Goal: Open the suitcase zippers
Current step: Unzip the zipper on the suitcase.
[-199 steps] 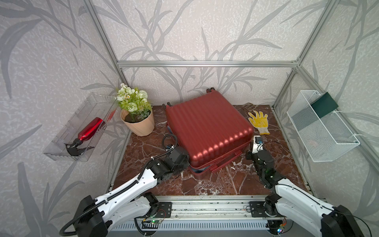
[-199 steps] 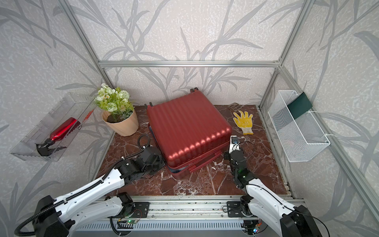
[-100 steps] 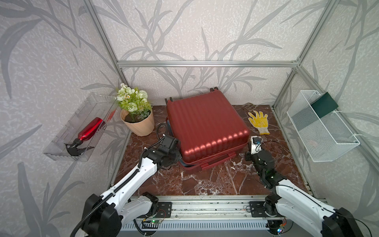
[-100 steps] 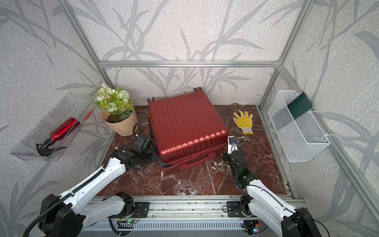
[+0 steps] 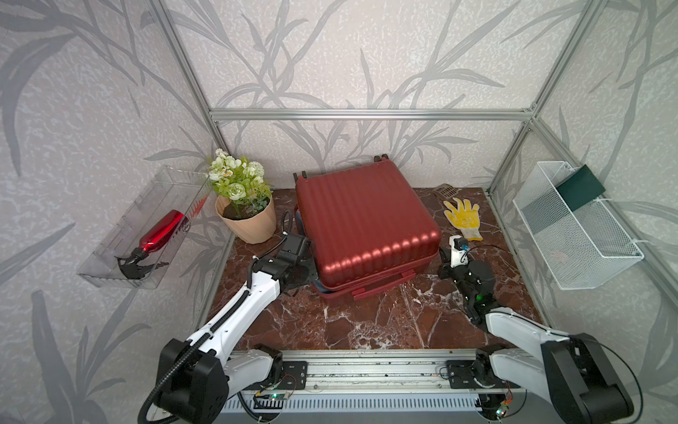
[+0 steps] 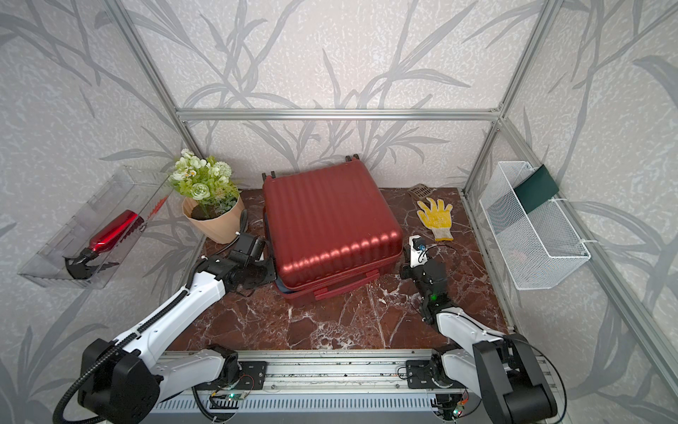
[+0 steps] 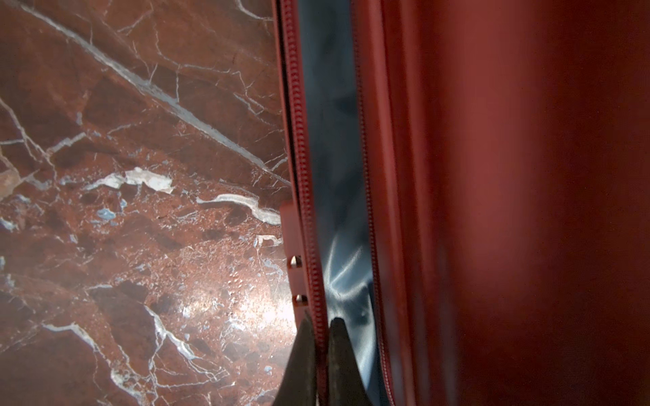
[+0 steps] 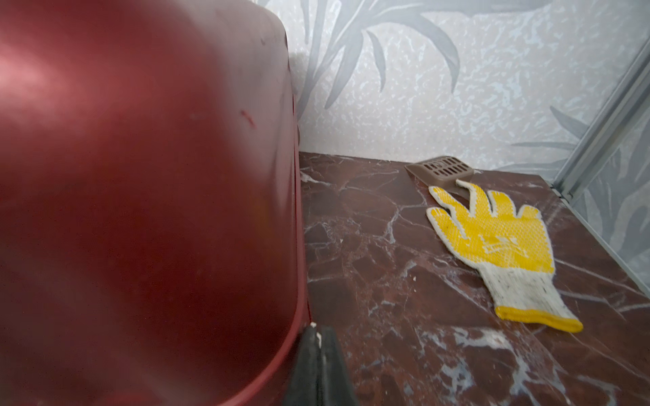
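Left fingers [image 7: 302, 362] pinching zippers [image 7: 299, 140] tape, right fingers [image 8: 309, 358] pressed together beside suitcase [image 5: 363, 220], lying flat, wheels [image 5: 380, 158] toward back wall [image 5: 367, 143]

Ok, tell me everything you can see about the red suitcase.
The suitcase is a dark-red, glossy, ribbed hard shell lying flat on the marble tabletop near the back wall, wheels toward the wall, handle on the near side. Its seam is parted on the left arm's side: pale blue lining shows between the two halves of the zip track. The left fingers pinch that track; the right fingers, shut, sit beside its near corner.
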`<state>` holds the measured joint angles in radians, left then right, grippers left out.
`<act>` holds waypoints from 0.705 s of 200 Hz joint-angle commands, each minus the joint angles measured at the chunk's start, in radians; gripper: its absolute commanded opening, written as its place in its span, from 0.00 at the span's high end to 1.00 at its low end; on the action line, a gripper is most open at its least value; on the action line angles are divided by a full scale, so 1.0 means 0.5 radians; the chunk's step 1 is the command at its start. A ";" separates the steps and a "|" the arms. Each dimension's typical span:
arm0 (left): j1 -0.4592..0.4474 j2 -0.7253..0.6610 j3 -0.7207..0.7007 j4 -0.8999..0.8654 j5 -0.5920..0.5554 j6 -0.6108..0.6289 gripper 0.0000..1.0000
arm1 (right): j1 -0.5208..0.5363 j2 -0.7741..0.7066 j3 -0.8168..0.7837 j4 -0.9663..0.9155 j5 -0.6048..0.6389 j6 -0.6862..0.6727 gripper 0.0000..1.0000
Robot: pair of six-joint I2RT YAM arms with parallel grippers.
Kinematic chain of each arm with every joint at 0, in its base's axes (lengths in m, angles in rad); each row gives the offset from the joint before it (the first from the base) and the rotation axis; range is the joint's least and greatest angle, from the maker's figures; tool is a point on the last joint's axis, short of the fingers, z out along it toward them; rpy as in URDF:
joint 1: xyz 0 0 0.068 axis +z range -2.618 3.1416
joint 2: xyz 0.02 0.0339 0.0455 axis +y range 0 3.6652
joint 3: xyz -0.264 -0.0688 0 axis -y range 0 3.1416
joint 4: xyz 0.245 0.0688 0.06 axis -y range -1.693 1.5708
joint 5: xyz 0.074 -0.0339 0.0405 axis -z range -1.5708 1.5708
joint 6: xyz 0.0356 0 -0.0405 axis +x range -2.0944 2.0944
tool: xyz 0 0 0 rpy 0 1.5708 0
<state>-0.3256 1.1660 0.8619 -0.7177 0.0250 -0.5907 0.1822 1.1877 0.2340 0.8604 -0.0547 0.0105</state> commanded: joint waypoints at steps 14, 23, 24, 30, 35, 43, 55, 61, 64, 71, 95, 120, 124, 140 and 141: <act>0.093 -0.046 -0.014 -0.334 -0.595 0.224 1.00 | -0.190 0.076 0.147 0.354 0.414 -0.037 1.00; 0.093 -0.043 -0.008 -0.345 -0.596 0.228 1.00 | -0.195 0.114 0.176 0.357 0.389 -0.042 1.00; 0.093 -0.043 -0.008 -0.346 -0.596 0.228 1.00 | -0.196 0.120 0.179 0.363 0.387 -0.044 1.00; 0.093 -0.043 -0.008 -0.350 -0.603 0.227 1.00 | -0.197 0.166 0.190 0.411 0.383 -0.051 1.00; 0.093 -0.046 -0.009 -0.354 -0.607 0.227 1.00 | -0.198 0.202 0.190 0.483 0.386 -0.057 1.00; 0.093 -0.049 -0.013 -0.353 -0.611 0.229 1.00 | -0.207 0.261 0.185 0.587 0.385 -0.054 1.00; 0.093 -0.055 -0.013 -0.358 -0.620 0.227 1.00 | -0.233 0.303 0.203 0.613 0.348 -0.038 1.00; 0.093 -0.060 -0.009 -0.366 -0.628 0.227 1.00 | -0.245 0.301 0.217 0.577 0.342 -0.040 1.00; 0.093 -0.061 -0.010 -0.364 -0.625 0.225 1.00 | -0.255 0.297 0.223 0.554 0.336 -0.034 1.00; 0.093 -0.063 -0.015 -0.354 -0.614 0.230 1.00 | -0.287 0.301 0.238 0.516 0.303 0.004 1.00; 0.093 -0.052 -0.017 -0.346 -0.579 0.248 1.00 | -0.421 0.490 0.224 0.842 0.009 0.254 1.00; 0.087 -0.059 -0.019 -0.341 -0.546 0.258 1.00 | -0.575 0.682 0.226 1.090 -0.404 0.588 1.00; 0.084 -0.059 -0.018 -0.336 -0.538 0.263 1.00 | -0.591 0.701 0.239 1.087 -0.476 0.621 1.00; 0.072 -0.048 -0.013 -0.329 -0.498 0.283 1.00 | -0.602 0.796 0.295 1.089 -0.734 0.658 1.00; 0.071 -0.049 -0.013 -0.327 -0.493 0.289 1.00 | -0.603 0.803 0.302 1.088 -0.748 0.662 1.00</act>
<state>-0.3252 1.1667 0.8619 -0.7036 -0.0006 -0.5663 -0.0151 1.5383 0.3046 1.2324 -0.4854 0.2424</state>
